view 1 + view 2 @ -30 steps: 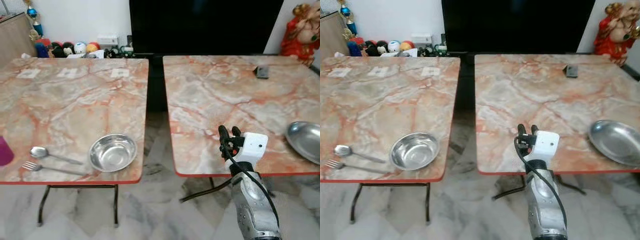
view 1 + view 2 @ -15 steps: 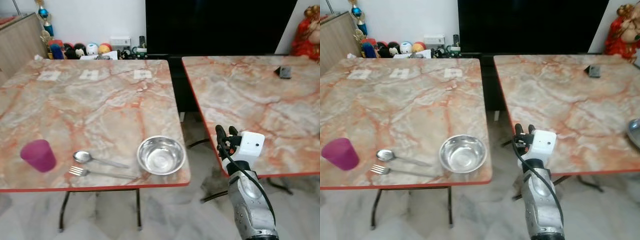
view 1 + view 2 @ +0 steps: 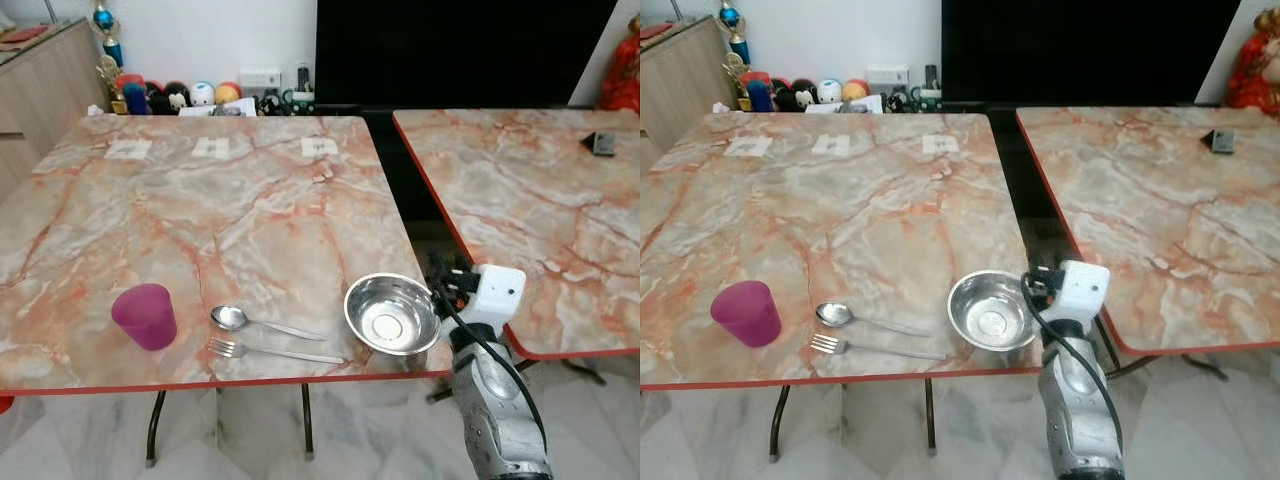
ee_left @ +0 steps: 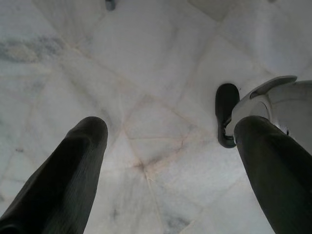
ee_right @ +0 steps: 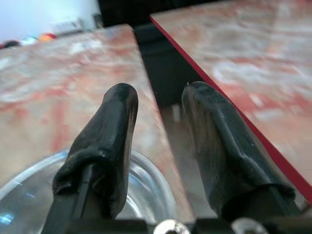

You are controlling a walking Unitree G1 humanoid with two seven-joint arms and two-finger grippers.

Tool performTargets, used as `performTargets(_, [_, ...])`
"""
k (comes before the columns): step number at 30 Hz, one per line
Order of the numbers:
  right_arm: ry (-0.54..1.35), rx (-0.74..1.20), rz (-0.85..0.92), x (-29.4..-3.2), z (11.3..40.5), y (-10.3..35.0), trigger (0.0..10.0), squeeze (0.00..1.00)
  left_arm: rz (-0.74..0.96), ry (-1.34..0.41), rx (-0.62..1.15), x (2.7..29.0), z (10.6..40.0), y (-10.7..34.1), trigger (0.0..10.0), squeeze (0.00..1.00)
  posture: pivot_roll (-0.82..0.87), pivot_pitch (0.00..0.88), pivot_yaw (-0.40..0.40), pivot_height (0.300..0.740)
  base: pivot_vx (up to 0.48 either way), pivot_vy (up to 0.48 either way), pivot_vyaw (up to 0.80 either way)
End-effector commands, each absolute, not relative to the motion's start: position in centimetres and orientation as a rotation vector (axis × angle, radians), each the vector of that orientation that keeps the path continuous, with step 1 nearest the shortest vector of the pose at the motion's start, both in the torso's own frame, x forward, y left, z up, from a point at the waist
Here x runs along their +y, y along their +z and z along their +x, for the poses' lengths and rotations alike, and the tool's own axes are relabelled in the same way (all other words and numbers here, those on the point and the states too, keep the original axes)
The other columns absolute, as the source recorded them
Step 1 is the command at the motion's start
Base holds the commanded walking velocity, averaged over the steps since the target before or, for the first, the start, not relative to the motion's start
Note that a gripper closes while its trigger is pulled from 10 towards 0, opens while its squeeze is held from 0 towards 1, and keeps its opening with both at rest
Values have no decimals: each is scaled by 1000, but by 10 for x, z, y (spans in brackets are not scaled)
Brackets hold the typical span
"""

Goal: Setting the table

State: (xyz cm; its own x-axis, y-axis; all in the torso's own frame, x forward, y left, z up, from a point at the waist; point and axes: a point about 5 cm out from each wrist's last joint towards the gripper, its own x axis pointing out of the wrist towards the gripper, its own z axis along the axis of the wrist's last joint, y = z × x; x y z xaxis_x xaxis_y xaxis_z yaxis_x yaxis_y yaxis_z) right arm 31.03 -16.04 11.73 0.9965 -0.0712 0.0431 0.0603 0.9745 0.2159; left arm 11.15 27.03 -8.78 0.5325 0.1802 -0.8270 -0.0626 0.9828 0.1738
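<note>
Marble-patterned tabletops are seen side by side in the left eye view: the left table point(image 3: 200, 200) fills the centre and left of the frame, the right table point(image 3: 540, 190) the upper right. Along the left table's near edge a purple cup point(image 3: 145, 316), a spoon point(image 3: 255, 322), a fork point(image 3: 270, 351) and a steel bowl point(image 3: 392, 314) are lined up from lower left to lower centre. The right gripper point(image 3: 447, 283) is held at the bowl's right rim, lower right of the frame. A small dark object point(image 3: 602, 144) lies on the right table.

In the right eye view the same row is seen, and a red figurine point(image 3: 1252, 72) is shown at the upper right.

In the left wrist view the left gripper point(image 4: 170, 146) is spread wide over pale marble floor point(image 4: 146, 73).

In the right wrist view the fingers point(image 5: 105, 146) are parted, grasping nothing, with the bowl's rim below them.

Against half a second ago, the whole scene has shifted rightward, so the camera has turned left; the gripper, then over the right table, now reaches the bowl. No writing can be read.
</note>
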Motion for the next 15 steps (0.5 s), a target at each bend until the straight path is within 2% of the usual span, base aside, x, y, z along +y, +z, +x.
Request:
performTargets(1, [-96, -69, 238, -167, 309, 124, 10000, 0, 120, 150, 1028, 269, 106, -90, 10000, 0, -8, 71, -4, 740, 0, 0, 0])
performTargets(5, [-82, -15, 335, -164, 308, 123, 10000, 0, 124, 150, 1029, 270, 106, -90, 10000, 0, -9, 77, -1, 740, 0, 0, 0])
performTargets(15, [-119, 38, 383, -169, 307, 123, 10000, 0, 126, 146, 1027, 270, 106, -90, 10000, 0, -15, 85, 0, 740, 0, 0, 0])
